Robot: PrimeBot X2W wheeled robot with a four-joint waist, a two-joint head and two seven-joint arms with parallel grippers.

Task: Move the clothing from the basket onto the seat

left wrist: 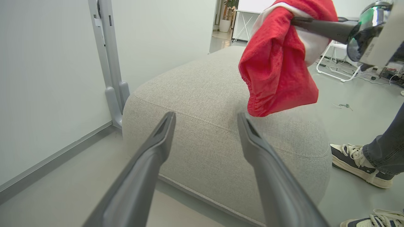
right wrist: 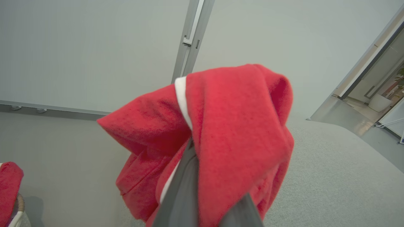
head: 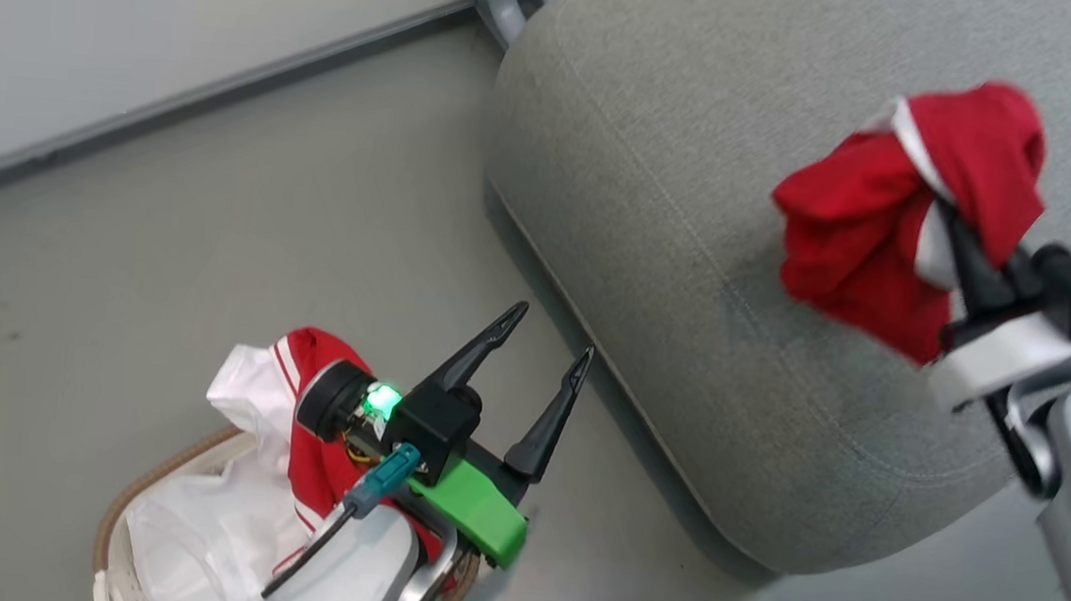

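Note:
My right gripper (head: 951,221) is shut on a red garment (head: 891,207) with a white stripe, holding it in the air above the grey seat (head: 693,208). The same garment (left wrist: 277,63) hangs over the seat (left wrist: 205,132) in the left wrist view, and drapes over my right fingers (right wrist: 186,189) in the right wrist view. More clothing (head: 300,435), red and white, is piled in the basket (head: 145,490) at the lower left. My left gripper (head: 552,335) stands open above the basket's right side, fingers pointing at the seat, nothing between them.
A grey floor (head: 220,222) runs between basket and seat, with a white wall (head: 141,9) and a grey post (left wrist: 110,63) behind. A person's shoes (left wrist: 356,160) and trouser leg stand to the right of the seat. White table legs (left wrist: 334,66) lie farther back.

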